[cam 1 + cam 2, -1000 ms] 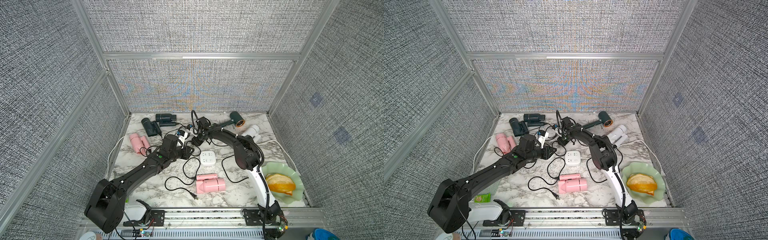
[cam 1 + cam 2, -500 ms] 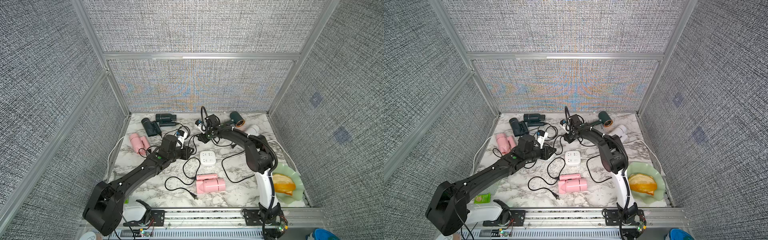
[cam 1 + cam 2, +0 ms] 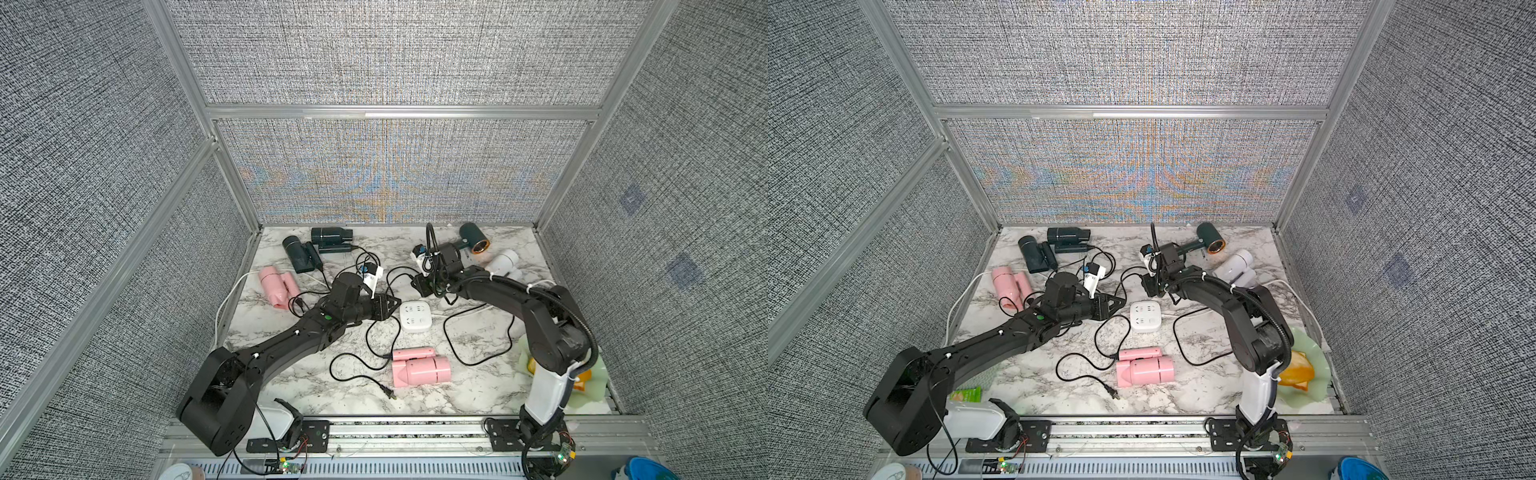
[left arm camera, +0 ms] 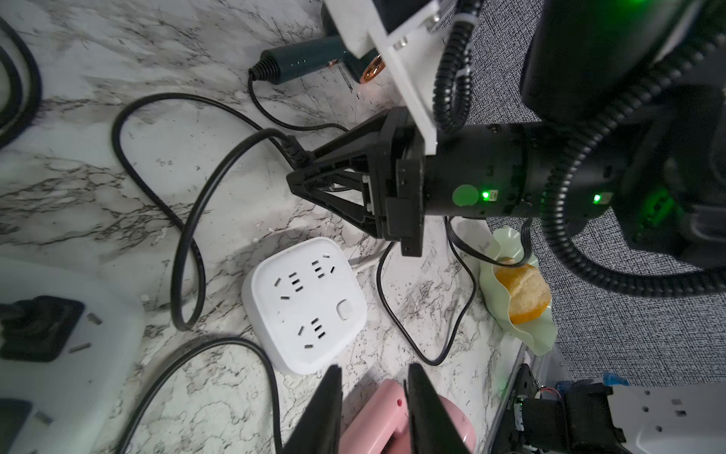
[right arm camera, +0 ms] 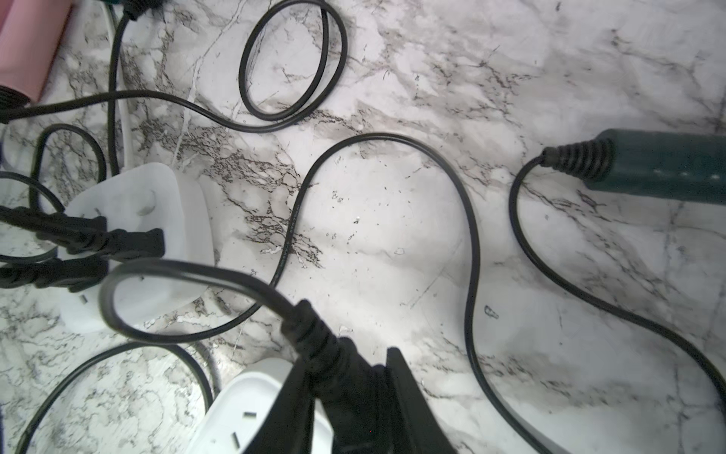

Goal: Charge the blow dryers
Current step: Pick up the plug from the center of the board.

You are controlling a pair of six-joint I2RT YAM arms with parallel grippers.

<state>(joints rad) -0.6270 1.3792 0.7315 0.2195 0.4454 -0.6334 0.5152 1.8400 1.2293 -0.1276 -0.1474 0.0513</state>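
Right pincer (image 5: pixel 347 359) is clamped on a black plug (image 5: pixel 314 330) and hangs just above the central socket block (image 4: pixel 304 302), whose three outlets all stand empty. Left pincer (image 4: pixel 374 387) sits just left of that block, its jaws a little apart with nothing between them. Further left a second socket block (image 5: pixel 133 243) carries three black plugs that look seated, so I judge three dryers connected, a fourth in hand and not yet inserted, and two to go. A loose plug (image 3: pixel 388 392) lies on the marble surface (image 3: pixel 478 386) just left of the near pink dryer (image 3: pixel 419 370). The cords are tangled, so I cannot tell which dryer the held plug or the seated ones belong to. All six dryers lie on the surface. Two dark dryers (image 3: pixel 331 236) are at the far left, with the other pink dryer (image 3: pixel 276 284) just nearer than them. The copper-ringed dryer (image 3: pixel 473 242) and the white dryer (image 3: pixel 503 262) are at the far right. The central block alone looks able to take this one and the two remaining after it.
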